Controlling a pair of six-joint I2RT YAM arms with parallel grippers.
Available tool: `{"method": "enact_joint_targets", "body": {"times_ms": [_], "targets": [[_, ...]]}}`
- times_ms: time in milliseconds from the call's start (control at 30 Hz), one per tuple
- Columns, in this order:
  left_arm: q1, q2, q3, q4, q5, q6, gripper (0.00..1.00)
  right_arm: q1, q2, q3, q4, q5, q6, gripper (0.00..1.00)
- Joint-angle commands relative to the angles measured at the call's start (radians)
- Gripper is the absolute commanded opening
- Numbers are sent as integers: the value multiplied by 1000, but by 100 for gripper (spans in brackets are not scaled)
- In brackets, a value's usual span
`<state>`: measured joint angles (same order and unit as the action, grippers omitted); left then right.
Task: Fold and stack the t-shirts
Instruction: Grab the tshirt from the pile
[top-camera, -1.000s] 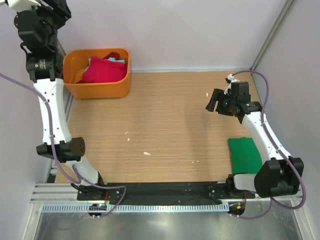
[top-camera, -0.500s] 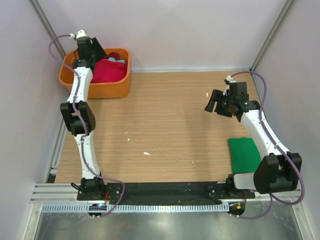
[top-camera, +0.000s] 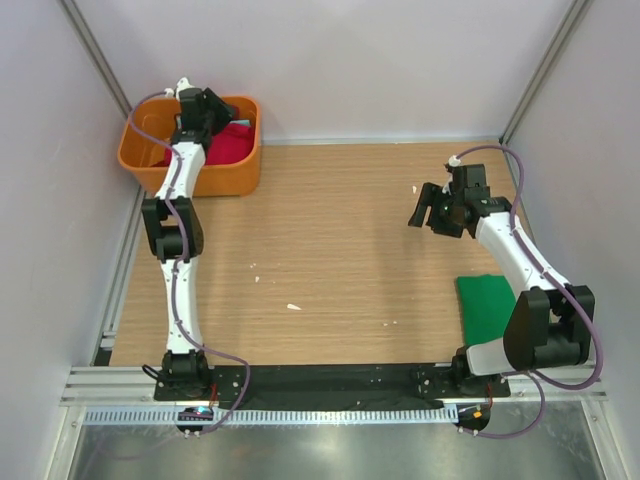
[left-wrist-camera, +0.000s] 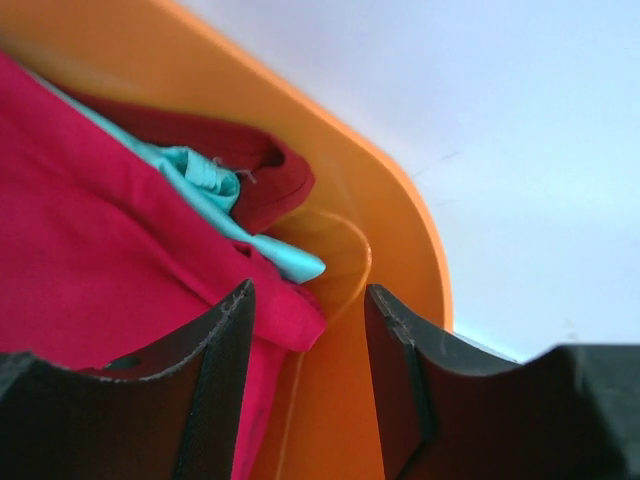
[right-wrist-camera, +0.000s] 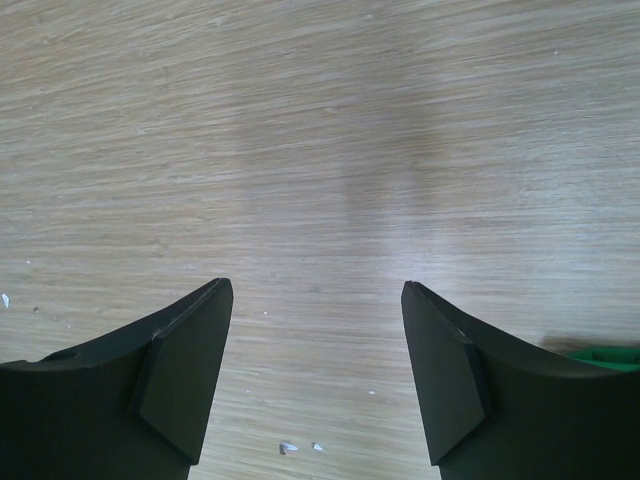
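A magenta t-shirt and a teal one lie in the orange bin at 10 o'clock; a folded green t-shirt sits at 4 o'clock. Left pincer hangs released over the bin; right pincer, released, above the tabletop at 3 o'clock.

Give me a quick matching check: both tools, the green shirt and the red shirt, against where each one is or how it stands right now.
1. left tool
2. right tool
3. green shirt
4. red shirt

A. lying flat as a neat rectangle on the right side of the tabletop
B. open over bare wood
C. bunched inside the orange bin
D. open over cloth at a corner of the bin

Pairs: 1-D, 2-B, 3-A, 4-C
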<state>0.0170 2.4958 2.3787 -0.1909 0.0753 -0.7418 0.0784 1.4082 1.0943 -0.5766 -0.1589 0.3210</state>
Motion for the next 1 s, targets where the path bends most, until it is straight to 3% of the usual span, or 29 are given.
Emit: {"method": "enact_joint_targets", "body": {"times_ms": [0, 200, 500, 567, 633, 667, 733, 967], "targets": [[-3, 24, -7, 87, 15, -146, 49, 1, 8, 22, 15, 18, 9, 75], [-41, 40, -32, 100, -22, -200, 55, 1, 23, 22, 26, 18, 9, 75], [-54, 132, 31, 97, -23, -265, 51, 0, 38, 32, 23, 24, 4, 75], [-54, 144, 34, 97, -35, -266, 48, 0, 44, 32, 23, 24, 4, 75], [-55, 150, 54, 97, -43, -266, 34, 1, 46, 33, 21, 24, 4, 75], [-52, 156, 65, 97, -48, -268, 26, 1, 49, 36, 20, 24, 6, 75], [-48, 153, 85, 94, -51, -284, 0, 0, 52, 41, 18, 25, 7, 75], [-46, -23, 115, 68, -134, -203, 0, 1, 58, 95, 4, 7, 13, 74]]}}
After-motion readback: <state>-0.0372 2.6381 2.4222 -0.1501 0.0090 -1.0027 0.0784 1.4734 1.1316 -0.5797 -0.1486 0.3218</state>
